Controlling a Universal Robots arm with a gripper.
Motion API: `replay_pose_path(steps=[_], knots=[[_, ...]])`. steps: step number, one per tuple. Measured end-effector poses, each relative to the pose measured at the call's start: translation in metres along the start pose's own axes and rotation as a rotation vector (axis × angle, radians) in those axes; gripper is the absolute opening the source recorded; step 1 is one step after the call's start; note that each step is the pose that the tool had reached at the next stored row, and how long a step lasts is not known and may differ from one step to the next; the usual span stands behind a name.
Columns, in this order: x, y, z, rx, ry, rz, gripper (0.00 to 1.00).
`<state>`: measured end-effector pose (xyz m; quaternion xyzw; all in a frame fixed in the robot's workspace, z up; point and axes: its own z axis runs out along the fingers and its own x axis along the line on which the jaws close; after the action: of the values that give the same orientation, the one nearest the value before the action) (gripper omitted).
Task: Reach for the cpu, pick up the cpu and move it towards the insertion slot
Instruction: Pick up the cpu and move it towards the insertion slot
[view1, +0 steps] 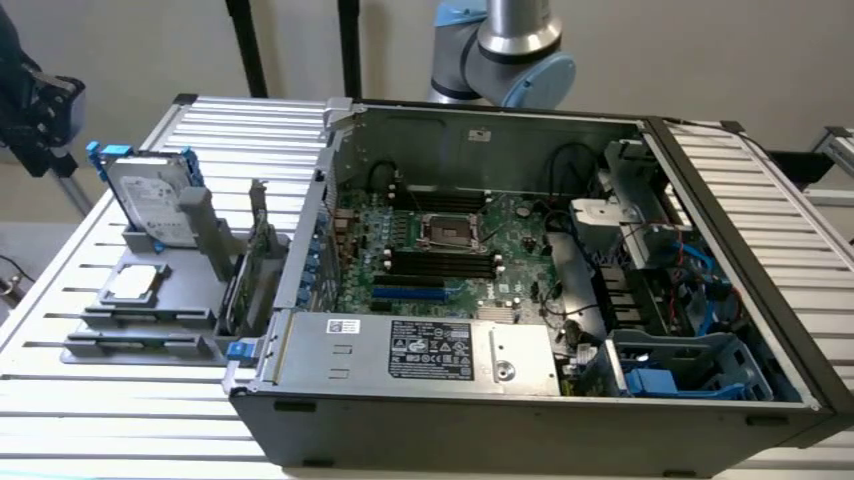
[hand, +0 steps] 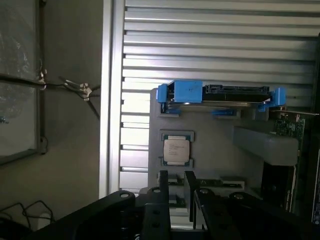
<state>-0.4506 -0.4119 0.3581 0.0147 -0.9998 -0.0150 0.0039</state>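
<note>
The cpu (view1: 134, 283) (hand: 176, 151), a small silvery-white square chip, lies flat in a holder on the grey fixture (view1: 174, 300), on the table at the exterior view's left, outside the computer case. The insertion slot (view1: 447, 232), a square socket with a metal frame and dark centre, sits on the motherboard inside the open case. My gripper (hand: 176, 175) hangs high above the fixture, well clear of the chip. Its two dark fingers (hand: 164, 192) stand apart and open with nothing between them. The arm (view1: 514, 50) rises behind the case.
A silver hard drive with blue clips (view1: 150, 195) (hand: 220, 95) stands upright on the fixture near the chip. A green card (hand: 287, 127) stands beside the case wall. The case holds black memory slots (view1: 434, 265), cables, a power supply (view1: 427, 350) and a blue drive cage (view1: 687, 370).
</note>
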Motion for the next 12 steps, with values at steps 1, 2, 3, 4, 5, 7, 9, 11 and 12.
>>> replay_pose_path(steps=[1,2,3,4,5,7,9,11,12], knots=[[0.0,0.0,0.0,0.0,0.0,0.0,0.36],[0.0,0.0,0.0,0.0001,0.0,0.0,0.36],[0.0,0.0,0.0,0.0001,0.0,0.0,0.42],[0.0,0.0,0.0,0.0,0.0,0.0,0.47],[0.0,0.0,0.0,0.0,0.0,0.0,0.47],[0.0,0.0,0.0,0.0001,0.0,0.0,0.59],[-0.0001,0.0,0.0011,0.0,0.0,0.0,0.65],[-0.0001,-0.0001,0.0045,0.0002,0.0002,0.0,0.71],[-0.0001,-0.0002,0.0064,0.0001,0.0,0.0,0.71]])
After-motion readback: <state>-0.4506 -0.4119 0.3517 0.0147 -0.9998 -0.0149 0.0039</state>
